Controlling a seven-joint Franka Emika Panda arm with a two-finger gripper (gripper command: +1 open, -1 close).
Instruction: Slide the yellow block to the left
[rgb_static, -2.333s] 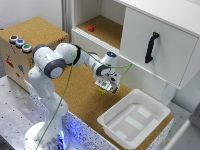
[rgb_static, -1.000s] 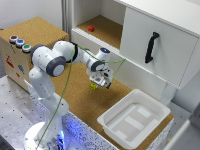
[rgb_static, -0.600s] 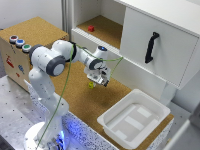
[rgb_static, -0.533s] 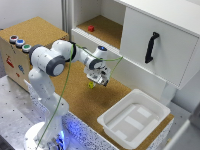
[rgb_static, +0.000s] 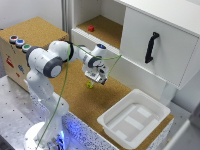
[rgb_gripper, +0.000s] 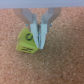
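On the brown cork tabletop (rgb_static: 75, 90), the white Franka arm (rgb_static: 50, 62) reaches out and bends down, its gripper (rgb_static: 96, 80) pointing at the surface. In the wrist view the gripper (rgb_gripper: 38, 44) has its fingers (rgb_gripper: 44, 35) pressed nearly together, touching the side of the block rather than pinching it. One tiny yellow-green cube (rgb_static: 90, 85) (rgb_gripper: 27, 41) sits on the cork just beside the fingertips, a dark mark on one face. One small red block (rgb_static: 91, 28) rests in the open cabinet shelf (rgb_static: 107, 30), and one white plastic tray (rgb_static: 132, 120) lies nearby.

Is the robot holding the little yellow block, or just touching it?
Not holding: the gripper is closed beside the yellow block, its fingertips against one side.
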